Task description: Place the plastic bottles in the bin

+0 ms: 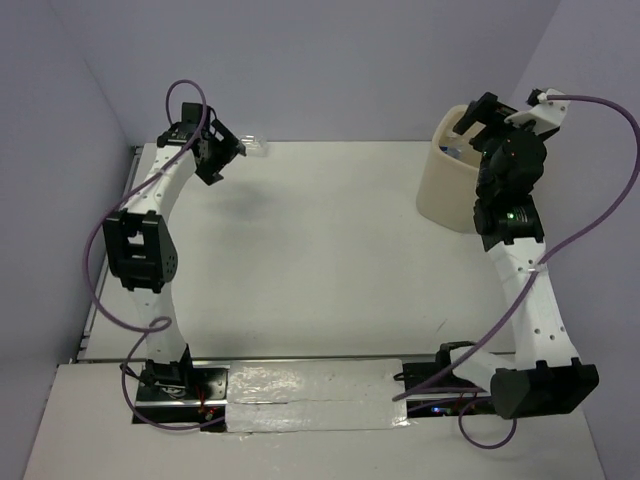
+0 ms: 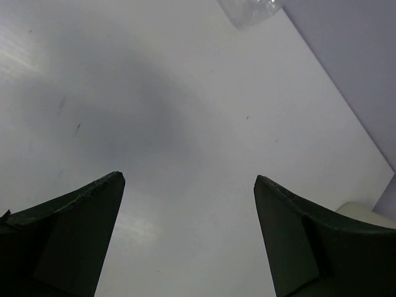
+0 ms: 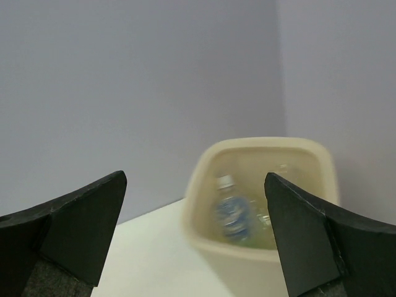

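The cream bin (image 1: 448, 185) stands at the far right of the table. In the right wrist view the bin (image 3: 204, 179) holds a blue-labelled bottle (image 3: 232, 213) with a white cap and other blurred bottles beside it. My right gripper (image 1: 480, 125) hangs open and empty above the bin's rim; it also shows in the right wrist view (image 3: 195, 238). One clear crinkled bottle (image 1: 255, 148) lies at the far edge of the table, and its end shows in the left wrist view (image 2: 250, 9). My left gripper (image 1: 222, 150) is open and empty just left of it, also in the left wrist view (image 2: 189, 238).
Purple walls close in the table at the back and on both sides. The white tabletop (image 1: 320, 250) stretches between the two arms. Silver tape (image 1: 320, 395) covers the near edge between the arm bases. Purple cables loop off both arms.
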Action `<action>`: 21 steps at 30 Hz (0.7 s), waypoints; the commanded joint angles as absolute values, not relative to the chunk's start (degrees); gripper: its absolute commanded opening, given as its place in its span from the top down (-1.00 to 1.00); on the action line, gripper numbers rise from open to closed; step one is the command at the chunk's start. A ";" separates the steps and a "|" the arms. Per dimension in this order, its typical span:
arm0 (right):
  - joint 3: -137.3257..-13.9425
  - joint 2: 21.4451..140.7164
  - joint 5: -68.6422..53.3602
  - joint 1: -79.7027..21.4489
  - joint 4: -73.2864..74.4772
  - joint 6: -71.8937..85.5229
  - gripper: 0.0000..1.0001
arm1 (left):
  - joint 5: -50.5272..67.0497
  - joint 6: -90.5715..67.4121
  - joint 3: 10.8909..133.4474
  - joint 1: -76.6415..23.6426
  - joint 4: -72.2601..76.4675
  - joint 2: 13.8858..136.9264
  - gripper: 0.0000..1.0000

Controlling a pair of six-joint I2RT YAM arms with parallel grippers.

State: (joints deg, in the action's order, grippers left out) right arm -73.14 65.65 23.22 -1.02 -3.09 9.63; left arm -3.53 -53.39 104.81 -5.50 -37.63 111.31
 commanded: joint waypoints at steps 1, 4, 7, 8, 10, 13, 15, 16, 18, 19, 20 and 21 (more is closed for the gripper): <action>-75.76 65.04 14.77 -6.04 8.42 12.49 -0.99 | 4.38 -56.51 110.99 -2.90 -31.65 117.32 -0.98; -74.97 65.13 14.59 -10.35 11.95 10.11 -0.99 | 9.66 -59.49 112.32 -1.67 -22.52 122.68 -0.99; -75.67 66.09 13.81 -12.13 16.86 12.46 -0.99 | 8.79 -65.54 113.64 -0.97 -16.36 128.38 -0.99; -77.41 67.14 11.71 -12.13 20.79 13.09 -0.99 | 7.83 -66.78 114.43 -0.71 -14.00 129.45 -0.99; -78.13 67.15 10.20 -12.65 23.19 14.15 -0.99 | 6.69 -70.30 115.22 -0.62 -11.53 132.34 -0.99; -74.98 63.82 9.84 -13.97 22.16 13.80 -0.99 | 3.87 -73.55 117.24 -0.62 -7.22 136.04 -0.99; -71.90 60.93 9.06 -14.59 20.31 13.97 -0.99 | 3.25 -76.18 118.47 -0.53 -3.11 138.85 -0.99; -71.29 60.04 8.70 -14.50 19.95 13.89 -0.99 | 3.77 -76.98 119.00 -0.44 -1.34 139.91 -0.98; -69.27 58.54 8.70 -14.59 18.81 13.89 -0.99 | 5.18 -79.44 122.68 -0.18 1.21 142.72 -0.97; -67.69 56.88 8.53 -14.76 17.59 13.28 -0.99 | 5.79 -80.15 124.26 -0.26 1.23 145.61 -0.96; -67.07 56.17 8.79 -14.77 17.14 13.27 -0.99 | 5.97 -80.77 126.80 -0.26 1.58 146.85 -0.96; -66.63 55.73 8.96 -14.68 16.88 13.27 -0.99 | 5.98 -82.08 127.44 -0.26 2.19 148.61 -0.96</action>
